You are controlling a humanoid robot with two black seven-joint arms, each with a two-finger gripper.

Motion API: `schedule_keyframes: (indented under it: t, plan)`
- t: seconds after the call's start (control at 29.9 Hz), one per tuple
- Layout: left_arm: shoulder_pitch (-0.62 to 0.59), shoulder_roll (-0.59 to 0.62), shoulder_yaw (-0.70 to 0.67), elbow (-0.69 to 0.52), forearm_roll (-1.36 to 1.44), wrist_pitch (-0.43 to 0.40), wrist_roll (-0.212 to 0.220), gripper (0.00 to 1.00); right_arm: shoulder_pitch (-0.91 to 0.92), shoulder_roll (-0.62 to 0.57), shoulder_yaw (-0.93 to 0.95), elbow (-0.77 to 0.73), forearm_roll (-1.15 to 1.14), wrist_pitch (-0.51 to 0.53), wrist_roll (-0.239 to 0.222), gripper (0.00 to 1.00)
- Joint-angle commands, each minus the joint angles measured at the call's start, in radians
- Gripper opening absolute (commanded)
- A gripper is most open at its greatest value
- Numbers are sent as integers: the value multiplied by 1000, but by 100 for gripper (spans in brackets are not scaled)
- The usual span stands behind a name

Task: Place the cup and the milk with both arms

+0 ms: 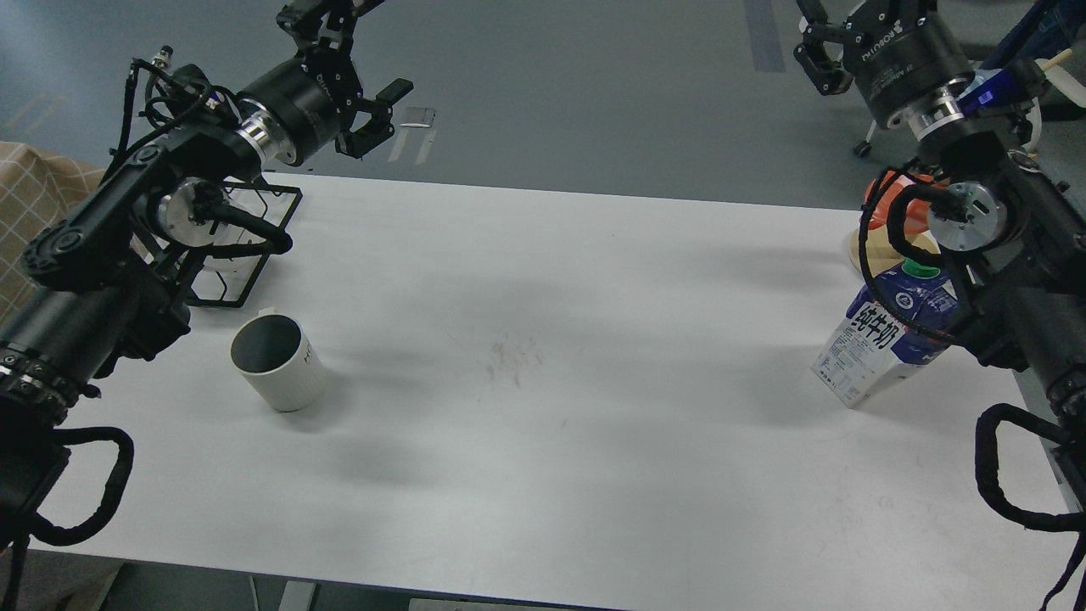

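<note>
One empty cup (pixel 278 362), milk (pixel 882 344) upright

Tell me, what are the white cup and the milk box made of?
The cup looks like ceramic, though it could be hard plastic: thick rim, matte white smooth outside, dark grey inside. The milk looks like coated paperboard: flat folded sides with sharp edges, printed blue and white, slightly glossy. Its green cap looks like plastic.
</note>
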Motion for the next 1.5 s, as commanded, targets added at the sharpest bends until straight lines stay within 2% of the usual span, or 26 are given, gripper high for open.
schedule_keyframes:
  t: [0.0,1.0,1.34,1.47]
  plan:
    - [-7,4,-9,-3,-6,0,1,98,-16,-4,3,27,-3,0,0,100]
    - [-4,3,-46,-55,-10,11,7,98,-14,15,26,67,-5,0,0,100]
    - [-14,16,-38,-26,-16,2,11,98,-5,-1,23,64,-6,0,0,100]
    - [-3,16,-46,-11,-35,11,1,98,9,-33,8,63,-5,0,-2,100]
